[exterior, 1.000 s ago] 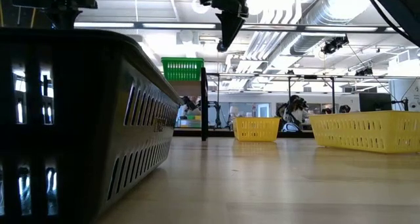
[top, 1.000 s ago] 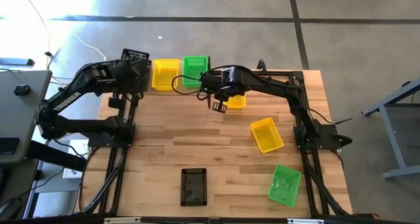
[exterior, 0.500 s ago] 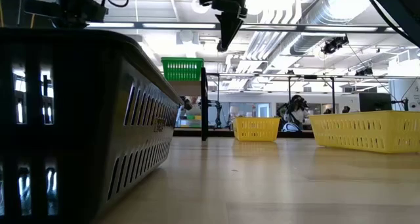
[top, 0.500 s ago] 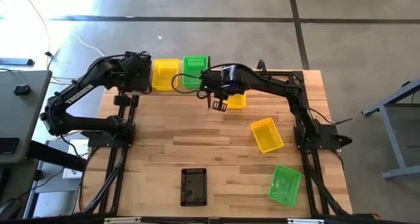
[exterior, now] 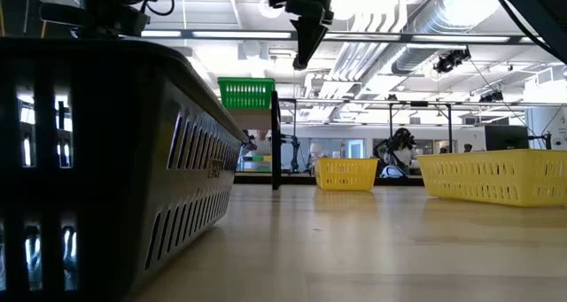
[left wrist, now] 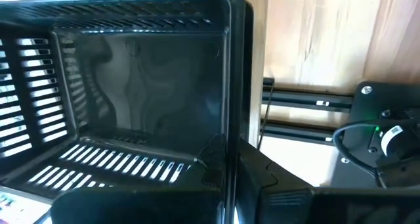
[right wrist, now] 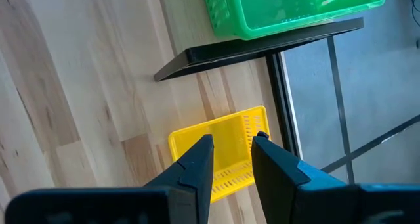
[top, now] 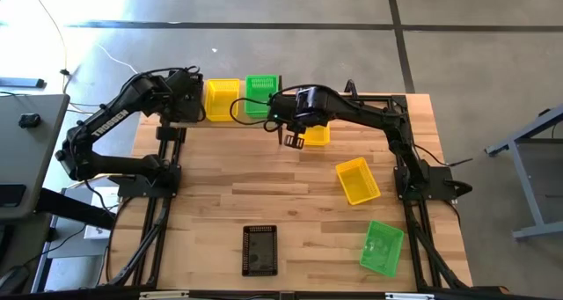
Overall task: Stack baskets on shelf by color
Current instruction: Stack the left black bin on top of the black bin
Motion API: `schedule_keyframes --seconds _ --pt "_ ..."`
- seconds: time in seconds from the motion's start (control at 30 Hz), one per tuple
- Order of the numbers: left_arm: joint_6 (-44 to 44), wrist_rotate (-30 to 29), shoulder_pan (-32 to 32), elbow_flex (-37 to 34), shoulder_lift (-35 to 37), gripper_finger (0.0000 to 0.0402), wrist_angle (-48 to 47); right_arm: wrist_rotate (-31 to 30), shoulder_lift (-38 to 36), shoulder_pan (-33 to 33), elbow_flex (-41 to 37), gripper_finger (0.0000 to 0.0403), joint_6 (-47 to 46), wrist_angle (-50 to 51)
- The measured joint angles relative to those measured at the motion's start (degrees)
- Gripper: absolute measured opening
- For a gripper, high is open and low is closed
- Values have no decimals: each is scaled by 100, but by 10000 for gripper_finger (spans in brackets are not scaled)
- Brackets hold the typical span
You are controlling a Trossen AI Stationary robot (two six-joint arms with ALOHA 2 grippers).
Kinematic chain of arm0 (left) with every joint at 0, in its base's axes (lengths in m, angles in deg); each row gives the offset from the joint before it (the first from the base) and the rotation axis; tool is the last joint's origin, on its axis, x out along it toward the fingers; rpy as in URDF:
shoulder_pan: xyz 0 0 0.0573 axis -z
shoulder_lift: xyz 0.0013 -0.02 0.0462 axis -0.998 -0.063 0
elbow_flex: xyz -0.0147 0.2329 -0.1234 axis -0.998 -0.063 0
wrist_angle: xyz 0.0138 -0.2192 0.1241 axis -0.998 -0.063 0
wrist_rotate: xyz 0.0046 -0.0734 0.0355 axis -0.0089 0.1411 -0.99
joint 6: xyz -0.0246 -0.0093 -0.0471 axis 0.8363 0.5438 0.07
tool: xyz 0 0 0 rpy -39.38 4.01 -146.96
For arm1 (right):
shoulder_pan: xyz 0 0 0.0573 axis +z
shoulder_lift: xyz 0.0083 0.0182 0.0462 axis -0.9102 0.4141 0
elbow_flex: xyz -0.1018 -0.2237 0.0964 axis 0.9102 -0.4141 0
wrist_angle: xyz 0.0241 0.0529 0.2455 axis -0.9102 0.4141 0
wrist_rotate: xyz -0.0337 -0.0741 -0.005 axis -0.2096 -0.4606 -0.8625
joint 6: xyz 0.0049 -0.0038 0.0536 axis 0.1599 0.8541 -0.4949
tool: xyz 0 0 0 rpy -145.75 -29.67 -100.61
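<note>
Left gripper (top: 187, 102): my fingers are clamped on the rim of a black basket (left wrist: 131, 99), held over the shelf's (right wrist: 262, 50) left end.
Shelf contents: a yellow basket (top: 221, 98) and a green basket (top: 261, 93) already sit side by side.
Right gripper (right wrist: 230, 152): my fingers stand apart above a small yellow basket (right wrist: 220, 152) on the table, gripping nothing.
Placement advice: I should lower the black basket level, beside the yellow one, before letting go.

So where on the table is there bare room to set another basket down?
Widest bare patch: the wood between the black basket at the near edge and the shelf. Another patch lies left of that basket. The shelf end is crowded: both claws, yellow basket, green basket.
</note>
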Motion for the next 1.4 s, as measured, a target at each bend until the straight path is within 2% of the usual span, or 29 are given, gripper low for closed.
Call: schedule_keyframes --seconds 0.17,0.43,0.73,0.87,1.0,1.17,1.4 --pt "-1 25 -54 0 0 11 95 0 0 0 0 90 -13 0" --pt "-41 -68 -52 0 0 65 116 0 0 0 0 90 -15 0" --pt "592 -497 -5 2 0 130 109 9 0 0 0 90 -4 2" --pt "827 -513 93 4 9 151 91 32 0 0 0 90 -19 6" --pt "959 -341 244 67 72 155 37 39 0 0 0 90 -127 9" --pt "1273 -165 374 590 72 148 -64 43 0 0 0 90 -160 11" --pt "1670 -76 203 1023 67 138 228 46 0 0 0 90 -315 11"
